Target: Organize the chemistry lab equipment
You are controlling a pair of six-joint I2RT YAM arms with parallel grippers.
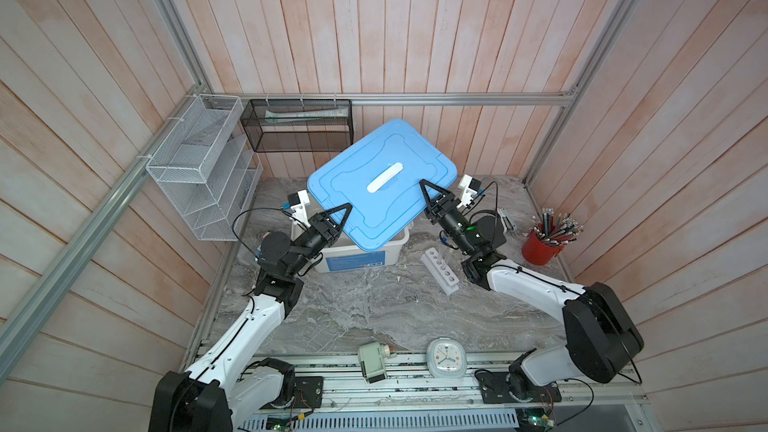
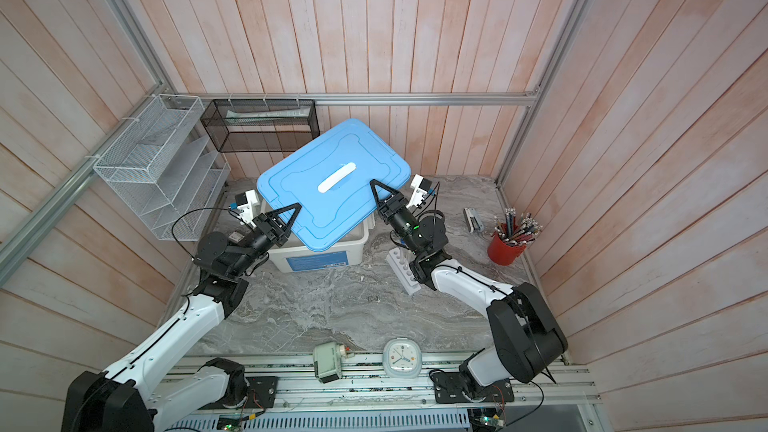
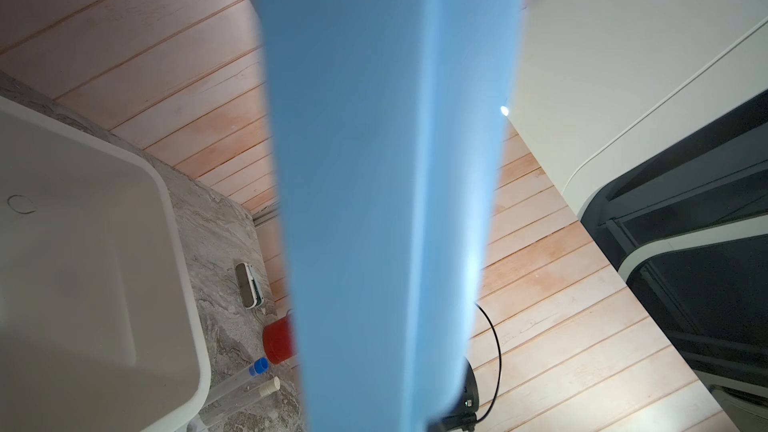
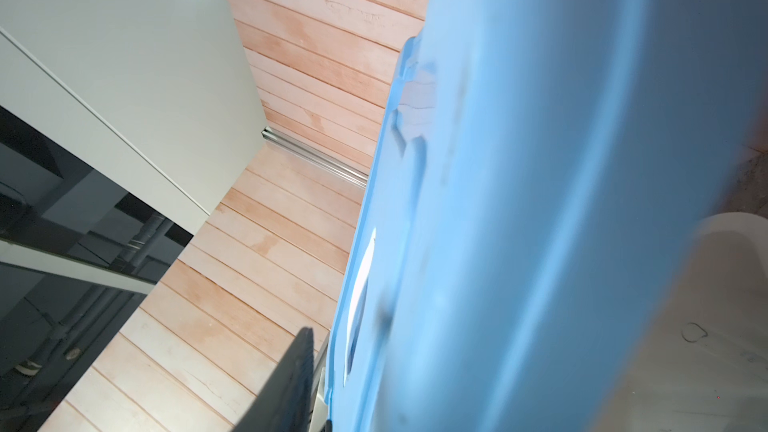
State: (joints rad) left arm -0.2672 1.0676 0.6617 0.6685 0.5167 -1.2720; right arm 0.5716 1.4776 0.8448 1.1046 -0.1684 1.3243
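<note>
Early days: left gripper (image 1: 347, 212) is clamped on the blue lid (image 1: 395, 147), held tilted over the white bin (image 1: 361, 260), while right gripper (image 1: 424, 189) sits loose astride an adjacent edge. Bin looks empty; the six-hole rack (image 1: 442, 273) and capped tubes (image 3: 232, 384) lie on the table (image 1: 374, 309) beside it, everything left to sort

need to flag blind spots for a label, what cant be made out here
- Inside of white bin: blue lid covers most of it in both top views.
- Whether left claw or right claw grips the lid: lower fingers hidden beneath it.
- Capped tubes: left wrist view, uncapped ends behind the bin.
</note>
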